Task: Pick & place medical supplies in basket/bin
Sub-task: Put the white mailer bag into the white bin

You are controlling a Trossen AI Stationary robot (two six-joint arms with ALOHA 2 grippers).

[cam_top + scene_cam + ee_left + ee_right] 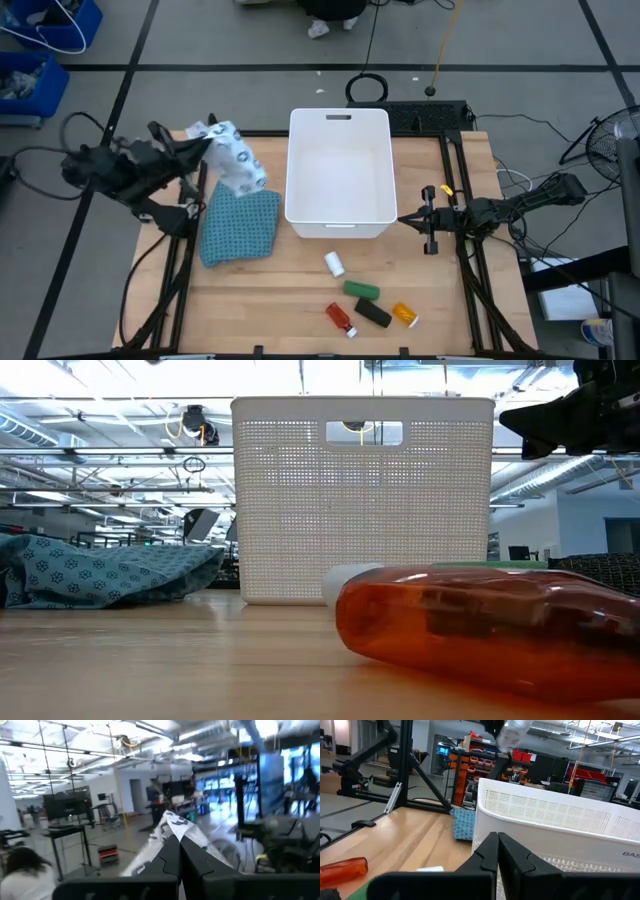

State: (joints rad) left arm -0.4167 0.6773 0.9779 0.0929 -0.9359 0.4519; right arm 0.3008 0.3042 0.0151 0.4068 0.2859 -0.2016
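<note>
Packet [232,158] first: the white printed flat packet hangs clamped in the left gripper [207,143], lifted above the table's left side, just beside the bin [339,215] but not over it, and above the far edge of the blue-teal cloth [240,226]. In the left wrist view the two dark fingers [167,855] are pressed together on the packet's crumpled edge. The large white bin stands in the middle of the wooden table [270,300], its handle slot at the far end, and nothing shows inside it from above. The right gripper [405,218] hovers at the bin's near right corner with its fingers clenched on nothing (the right wrist view shows them meeting in front of the bin wall). The other supplies lie in a loose cluster on the table near the front edge: white roll [334,264], green block [362,290], black block [374,314], red bottle [341,318] and orange bottle [404,315].
</note>
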